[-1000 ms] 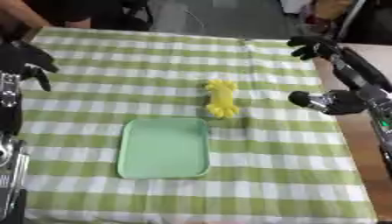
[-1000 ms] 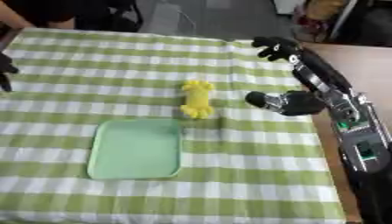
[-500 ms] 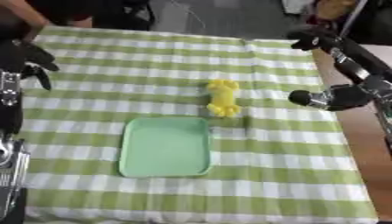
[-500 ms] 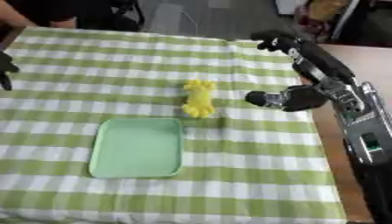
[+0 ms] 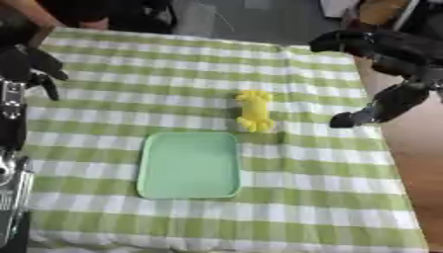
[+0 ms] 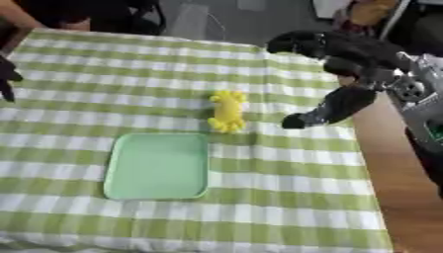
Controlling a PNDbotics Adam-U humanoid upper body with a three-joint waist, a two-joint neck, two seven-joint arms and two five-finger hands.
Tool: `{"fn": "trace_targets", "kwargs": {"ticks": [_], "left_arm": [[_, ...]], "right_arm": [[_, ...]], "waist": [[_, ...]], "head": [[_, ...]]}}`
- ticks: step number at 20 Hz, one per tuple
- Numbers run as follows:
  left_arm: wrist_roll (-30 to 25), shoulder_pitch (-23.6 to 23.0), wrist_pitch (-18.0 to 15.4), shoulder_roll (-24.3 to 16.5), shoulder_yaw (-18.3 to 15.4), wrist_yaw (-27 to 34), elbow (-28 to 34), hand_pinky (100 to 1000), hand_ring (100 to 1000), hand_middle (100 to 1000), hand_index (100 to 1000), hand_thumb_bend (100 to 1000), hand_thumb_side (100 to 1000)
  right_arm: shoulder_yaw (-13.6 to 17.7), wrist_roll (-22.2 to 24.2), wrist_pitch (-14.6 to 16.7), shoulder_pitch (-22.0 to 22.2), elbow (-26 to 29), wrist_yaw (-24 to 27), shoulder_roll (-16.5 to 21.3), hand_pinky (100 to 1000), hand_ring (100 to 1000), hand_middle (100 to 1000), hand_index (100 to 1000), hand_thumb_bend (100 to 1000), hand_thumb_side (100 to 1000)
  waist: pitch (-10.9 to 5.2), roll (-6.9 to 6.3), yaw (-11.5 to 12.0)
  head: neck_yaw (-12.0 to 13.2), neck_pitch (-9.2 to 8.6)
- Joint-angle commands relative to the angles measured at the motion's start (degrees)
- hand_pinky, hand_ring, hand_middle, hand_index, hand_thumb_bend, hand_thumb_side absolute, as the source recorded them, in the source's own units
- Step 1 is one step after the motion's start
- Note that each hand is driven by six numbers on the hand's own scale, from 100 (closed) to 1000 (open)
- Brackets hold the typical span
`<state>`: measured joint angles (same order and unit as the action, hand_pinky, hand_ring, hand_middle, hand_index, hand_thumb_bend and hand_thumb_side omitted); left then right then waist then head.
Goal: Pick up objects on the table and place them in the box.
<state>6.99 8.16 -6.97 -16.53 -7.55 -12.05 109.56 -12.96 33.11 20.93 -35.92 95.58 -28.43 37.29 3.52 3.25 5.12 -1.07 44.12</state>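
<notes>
Yellow toy, likely light and soft: pinch its narrow middle with your right robot hand, now spread wide, empty.

Surface: table covered by a green-and-white checked cloth, with bare brown tabletop exposed along the right edge.
Tray: pale green, rectangular, rounded corners; lies flat on the cloth, near the front centre.
Yellow toy: small, lumpy yellow object; lies on the cloth just behind the tray's far right corner, apart from it.
</notes>
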Motion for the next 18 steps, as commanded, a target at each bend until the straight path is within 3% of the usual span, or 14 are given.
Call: {"fn": "trace_targets", "kwargs": {"ticks": [1,8,9,10,15,16,17,18], "left_arm": [[0.0,0.56,-0.09,-1.31,0.04,-0.04,1.06,232,428,461,425,679,1000],[-0.04,0.49,-0.11,-1.33,0.13,0.05,1.04,232,428,461,424,679,1000],[-0.06,0.47,-0.11,-1.34,0.14,0.05,1.03,232,428,461,424,680,1000],[-0.11,0.42,-0.11,-1.35,0.19,0.06,1.02,232,428,461,424,680,1000],[-0.27,0.24,-0.15,-1.37,0.4,0.15,1.1,232,429,461,424,681,1000],[-0.35,0.27,-0.16,-1.32,0.48,0.19,1.11,232,429,461,424,684,1000],[-0.41,0.31,-0.17,-1.27,0.54,0.23,1.12,231,429,460,424,681,1000],[-0.47,0.38,-0.19,-1.2,0.62,0.28,1.13,231,429,460,424,681,1000]], "right_arm": [[0.04,0.48,0.3,-1.44,0.16,0.2,1.44,916,900,941,977,688,688],[-0.87,0.95,0.62,-2.95,-1.9,0.78,0.71,893,871,931,972,700,676],[-1.06,1.04,0.67,-3.35,-2.49,0.83,0.47,822,824,916,962,700,666],[-1.49,1.43,0.58,-4.29,-3.73,0.74,-0.14,805,813,913,958,700,663],[-3.28,3.87,0.73,-10.34,-13.31,-2.47,-5.23,772,800,914,956,701,627],[-3.37,4.2,0.85,-11.66,-15.96,-3.79,-6.82,772,800,914,956,795,653],[-3.32,4.26,1.15,-12.76,-18.45,-5.12,-8.25,763,794,911,956,700,621],[-3.14,4.18,1.39,-13.76,-20.95,-6.5,-9.7,759,791,910,956,700,619]], "waist": [[-0.75,-0.18,0.07],[-0.75,-0.17,0.11],[-0.76,-0.18,0.12],[-0.8,-0.2,0.15],[-0.82,-0.32,0.52],[-0.73,-0.36,0.64],[-0.63,-0.41,0.72],[-0.52,-0.46,0.84]], "head": [[-0.48,-0.64],[-0.55,-0.61],[-0.6,-0.57],[-0.74,-0.49],[-1.3,-0.3],[-1.35,-0.36],[-1.37,-0.41],[-1.39,-0.45]]}}
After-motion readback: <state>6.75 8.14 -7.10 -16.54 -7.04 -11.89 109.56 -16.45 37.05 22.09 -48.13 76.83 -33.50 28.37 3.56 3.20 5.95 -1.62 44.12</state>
